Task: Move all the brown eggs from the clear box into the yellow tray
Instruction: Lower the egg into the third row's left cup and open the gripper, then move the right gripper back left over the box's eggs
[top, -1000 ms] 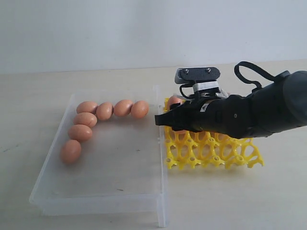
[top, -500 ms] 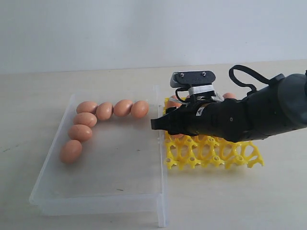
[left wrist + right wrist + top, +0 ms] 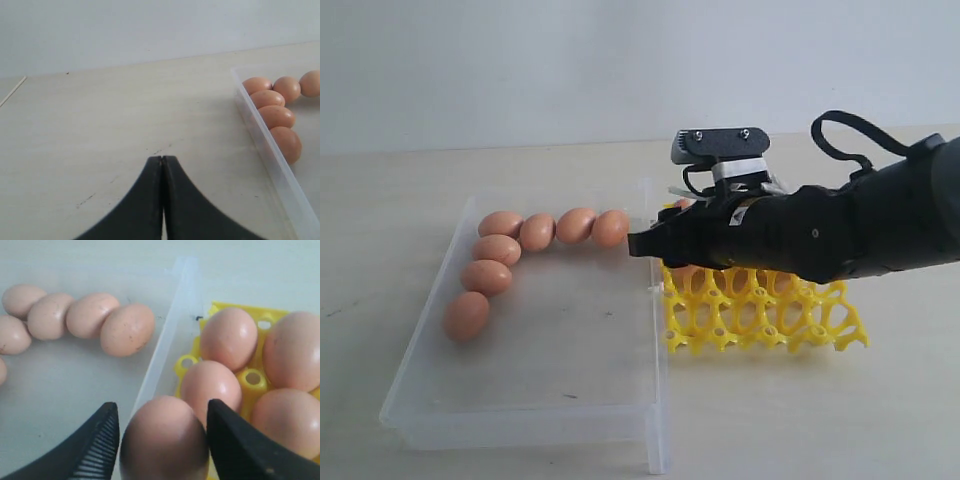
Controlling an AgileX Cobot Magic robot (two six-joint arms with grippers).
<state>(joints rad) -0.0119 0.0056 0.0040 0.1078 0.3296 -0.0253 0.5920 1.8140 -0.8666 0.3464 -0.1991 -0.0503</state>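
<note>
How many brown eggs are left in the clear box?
7 brown eggs: four in a row by the clear box's far wall, three down its left wall. The right gripper hides part of its right edge.

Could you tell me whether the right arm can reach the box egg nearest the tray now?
Probably yes: the right pincer hangs by the clear box's wall, close to that egg, with nothing between. But another egg sits between its fingers, perhaps held.

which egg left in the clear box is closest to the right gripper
The egg at the right end of the back row of four, nearest the clear box's right wall; the right gripper is just beside it.
</note>
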